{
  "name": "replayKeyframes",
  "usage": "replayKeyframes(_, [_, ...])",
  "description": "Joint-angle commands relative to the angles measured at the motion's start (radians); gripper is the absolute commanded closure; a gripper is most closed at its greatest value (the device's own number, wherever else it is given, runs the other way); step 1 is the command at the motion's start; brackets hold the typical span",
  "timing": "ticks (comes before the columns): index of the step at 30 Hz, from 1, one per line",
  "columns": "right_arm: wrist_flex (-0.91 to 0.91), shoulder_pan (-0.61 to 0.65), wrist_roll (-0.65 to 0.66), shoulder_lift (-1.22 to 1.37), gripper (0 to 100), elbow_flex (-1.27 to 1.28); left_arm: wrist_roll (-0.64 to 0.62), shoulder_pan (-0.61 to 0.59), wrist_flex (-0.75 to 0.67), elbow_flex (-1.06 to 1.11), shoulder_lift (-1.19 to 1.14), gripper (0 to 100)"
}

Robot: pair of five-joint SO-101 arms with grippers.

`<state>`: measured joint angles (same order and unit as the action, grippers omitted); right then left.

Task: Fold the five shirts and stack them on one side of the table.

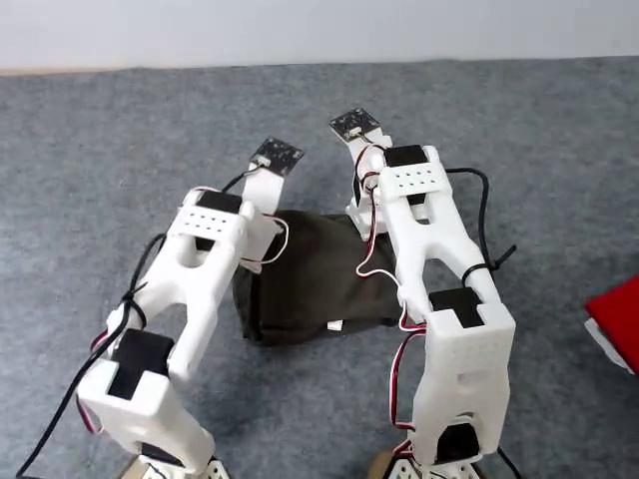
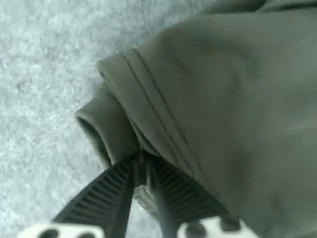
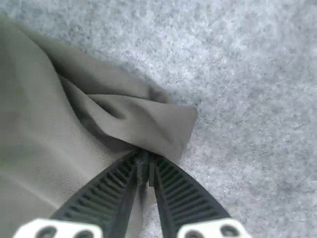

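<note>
A dark olive shirt [image 1: 315, 274] lies folded on the grey carpeted table between the two arms. The left gripper [image 2: 141, 166] is shut on the olive shirt [image 2: 223, 99] at a hemmed edge with double stitching, and the cloth folds over beside the black ribbed fingers [image 2: 106, 191]. The right gripper [image 3: 145, 166] is shut on a corner of the olive shirt [image 3: 59, 129], whose fabric wrinkles out from the pinch. In the high view both white arms reach over the shirt's far edge, the left arm [image 1: 195, 269] at its far left and the right arm [image 1: 434, 249] at its far right.
A red item [image 1: 619, 319] with a white edge shows at the right border of the table. Grey carpet [image 1: 120, 150] spreads open to the left, behind and to the right of the arms. A pale wall runs along the far edge.
</note>
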<state>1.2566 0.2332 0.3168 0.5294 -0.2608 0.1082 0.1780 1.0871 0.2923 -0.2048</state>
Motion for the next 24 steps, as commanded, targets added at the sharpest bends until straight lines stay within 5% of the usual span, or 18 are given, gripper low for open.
replayKeyframes(1, [-0.005, 0.007, 0.002, -0.077, 98.8, -0.074, -0.002, 0.018, -0.008, -0.042, 0.005, 100])
replayKeyframes(16, [-0.004, 0.008, 0.002, -0.076, 98.8, -0.074, -0.002, 0.021, 0.195, -0.162, 0.163, 100])
replayKeyframes(24, [-0.004, 0.008, 0.002, -0.079, 98.8, -0.074, -0.002, 0.055, 0.181, -0.117, 0.135, 100])
